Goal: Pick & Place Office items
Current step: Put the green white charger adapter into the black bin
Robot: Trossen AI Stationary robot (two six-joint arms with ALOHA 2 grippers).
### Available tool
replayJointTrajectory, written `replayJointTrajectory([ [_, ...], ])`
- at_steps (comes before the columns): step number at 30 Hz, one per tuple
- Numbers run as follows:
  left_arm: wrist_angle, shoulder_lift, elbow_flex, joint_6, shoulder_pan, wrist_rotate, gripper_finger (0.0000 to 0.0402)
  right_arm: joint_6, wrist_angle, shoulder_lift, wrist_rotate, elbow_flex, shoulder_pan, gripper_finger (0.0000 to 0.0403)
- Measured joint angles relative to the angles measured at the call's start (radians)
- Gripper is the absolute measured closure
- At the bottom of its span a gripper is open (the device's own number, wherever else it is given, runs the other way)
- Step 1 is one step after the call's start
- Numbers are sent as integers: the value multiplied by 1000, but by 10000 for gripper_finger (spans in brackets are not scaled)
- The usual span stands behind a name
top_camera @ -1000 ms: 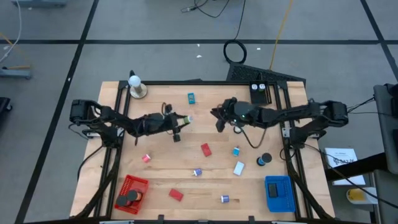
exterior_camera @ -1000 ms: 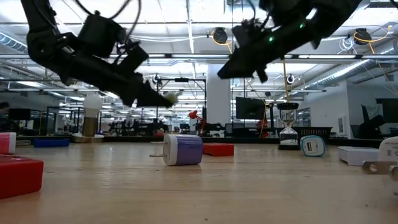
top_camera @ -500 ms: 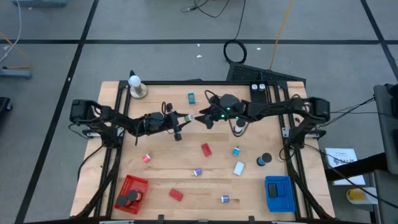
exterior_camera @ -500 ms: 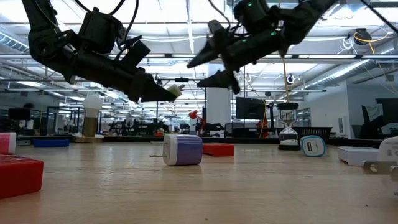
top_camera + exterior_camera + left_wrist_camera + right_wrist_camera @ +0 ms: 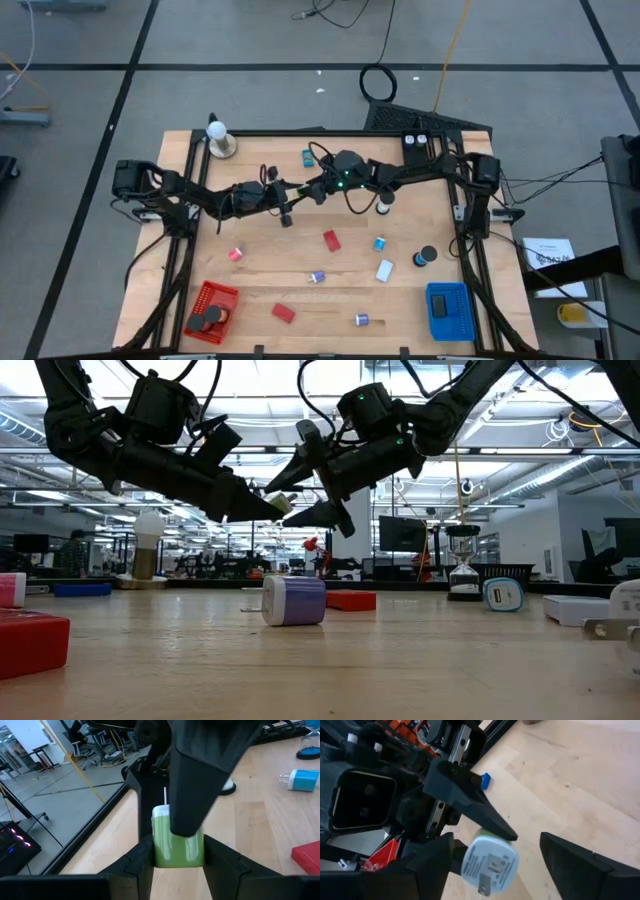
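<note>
Meeting midair: left gripper (image 5: 268, 508) (holding green plug (image 5: 177, 842)).

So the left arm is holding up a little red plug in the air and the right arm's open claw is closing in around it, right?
Almost. The plug is green and white, not red, as the left wrist view shows plainly. The rest holds: the left gripper holds it up off the table, and the right gripper has its fingers open on either side of it.

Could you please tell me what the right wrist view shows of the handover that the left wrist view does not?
Only the right wrist view shows the green charger's white face with metal prongs, between the open right gripper's fingers. Only the left wrist view shows its green side clamped in the left gripper, plus a blue charger on the table. Both show the charger held above the table.
</note>
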Motion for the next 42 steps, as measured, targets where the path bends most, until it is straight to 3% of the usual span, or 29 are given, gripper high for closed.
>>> replayJointTrajectory([
  [18, 21, 0, 0, -4, 1, -4, 258, -20, 1, 0, -15, 0, 9, 262],
  [22, 20, 0, 1, -31, 1, -7, 240, -29, 6, 0, -26, 0, -1, 262],
  [33, -23, -1, 1, -85, 2, -52, 118, -92, -89, 0, -22, 0, -28, 263],
  [37, -63, -1, 1, -101, 3, -52, 116, -136, -189, -12, -21, 0, -51, 255],
  [42, -104, -1, 1, -117, 3, -52, 154, -228, -436, -80, 54, 0, -79, 261],
])
